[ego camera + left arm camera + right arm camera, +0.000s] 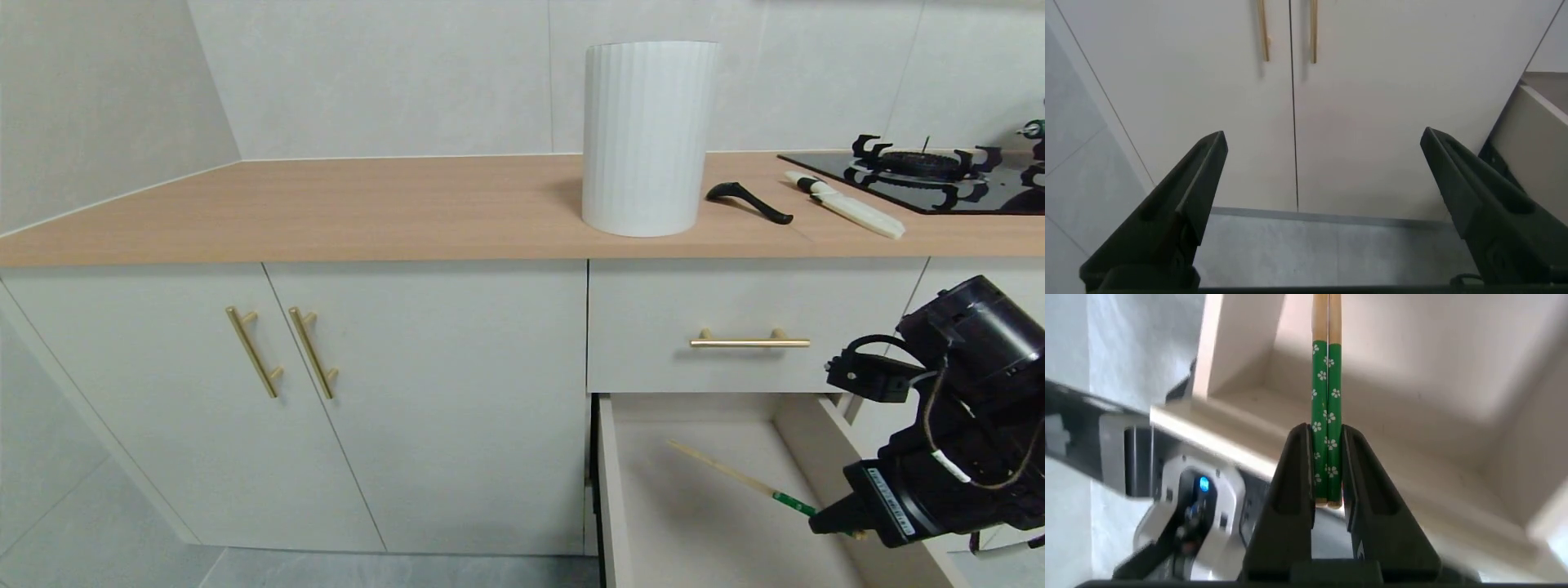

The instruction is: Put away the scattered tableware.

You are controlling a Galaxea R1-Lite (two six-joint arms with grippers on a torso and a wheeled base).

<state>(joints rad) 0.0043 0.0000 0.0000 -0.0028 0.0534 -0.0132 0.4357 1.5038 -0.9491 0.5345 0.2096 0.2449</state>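
You lose the drawer at the head view's bottom edge, so its front is cut off. The green ends of the chopsticks are partly hidden behind the right gripper. In the right wrist view their bare ends run off the top edge. The stove is cut by the right edge, and a green thing at that edge is too cropped to name. You cannot see inside the white canister on the tabletop. The black utensil is too small to identify.

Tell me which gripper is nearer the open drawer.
Right. The right gripper holds chopsticks reaching over the open drawer; the left gripper faces the cabinet doors beside it.
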